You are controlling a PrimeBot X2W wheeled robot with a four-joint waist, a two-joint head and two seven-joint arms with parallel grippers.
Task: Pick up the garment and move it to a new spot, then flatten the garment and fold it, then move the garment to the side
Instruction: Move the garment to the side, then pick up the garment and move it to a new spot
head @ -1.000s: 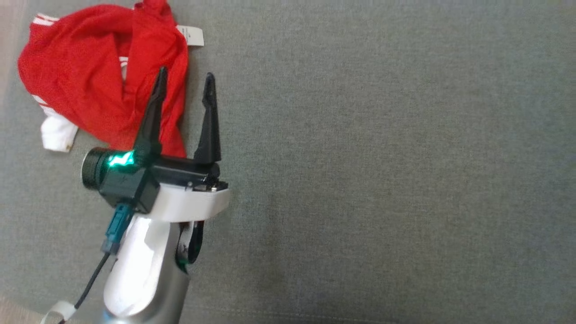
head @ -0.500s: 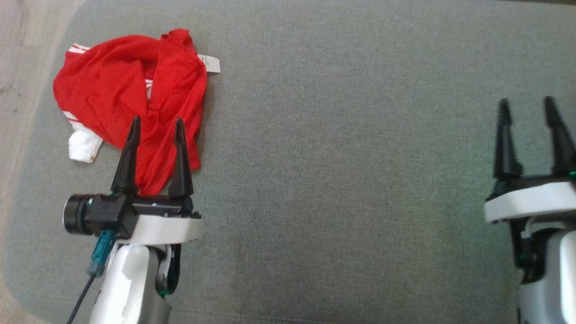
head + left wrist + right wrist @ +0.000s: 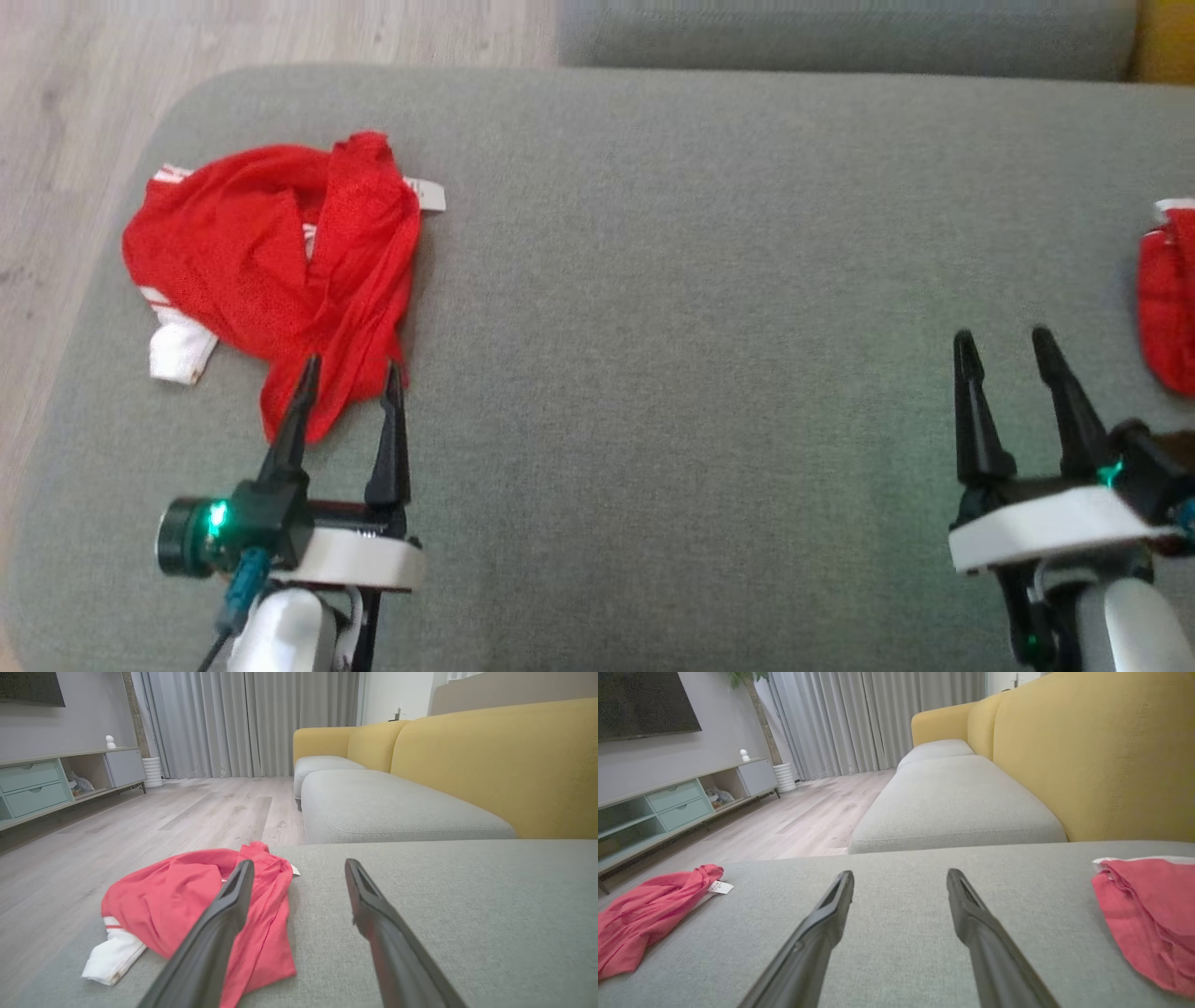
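The red garment (image 3: 280, 280) lies in a crumpled heap near the left end of the long grey cushion (image 3: 700, 280), close to its rounded corner, with the wooden floor (image 3: 280, 37) just past that edge. It is bunched and twisted rather than flat. A white band (image 3: 177, 353) sticks out on its near left side, thin white stripes show at two edges, and a small white label (image 3: 429, 194) pokes out at the far right of the heap. A narrow tail of red cloth runs toward the robot, and the left tool (image 3: 351, 366) sits right at that tail, its two dark fingers spread wide, pointing away from the robot and gripping nothing. In the head view one finger crosses the end of the tail and the other stands over bare cushion beside it; whether either tip touches the cloth I cannot tell. The right tool (image 3: 1001, 336) is well apart, over the right part of the cushion, its fingers likewise spread wide with just grey fabric between them. Near it, at the right edge, lies a second red cloth (image 3: 1167, 299) with a white rim. Past the cushion stands a yellow sofa (image 3: 490, 765) with grey seats, grey curtains (image 3: 252, 723) behind it, and a low cabinet (image 3: 32, 784) with pale green drawers across the floor.
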